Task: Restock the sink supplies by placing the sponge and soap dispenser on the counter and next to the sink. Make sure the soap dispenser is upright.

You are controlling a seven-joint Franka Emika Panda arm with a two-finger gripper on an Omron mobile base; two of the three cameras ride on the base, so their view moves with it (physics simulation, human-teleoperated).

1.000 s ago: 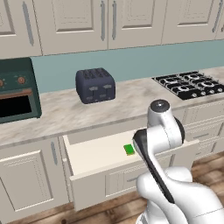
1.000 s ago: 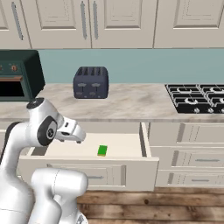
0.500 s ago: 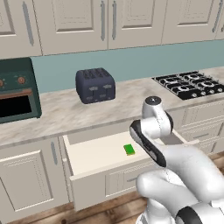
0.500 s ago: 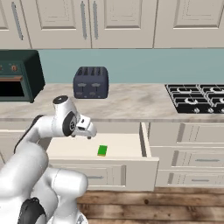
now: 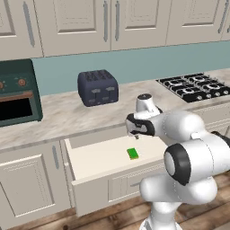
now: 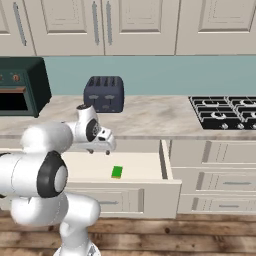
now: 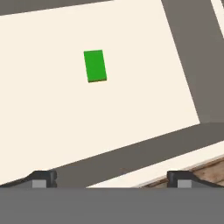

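A dark green oven (image 5: pixel 17 92) stood at the far left of the marbled countertop (image 5: pixel 58 117), with a navy toaster (image 5: pixel 98 87) to its right against the teal backsplash (image 5: pixel 134 60). Below the stone edge, a cream drawer (image 5: pixel 96 158) was pulled open, and the sponge (image 5: pixel 132 153) lay flat on its pale floor, alone and untouched. The gripper (image 7: pixel 109 178) hovered above the drawer, pointing down into it, its two dark fingertips (image 7: pixel 43 178) spread wide apart and holding nothing, the sponge lying well clear of them. Farther right, a black gas stovetop (image 5: pixel 194 85) sat on the countertop above closed cream drawers (image 6: pixel 220 172).
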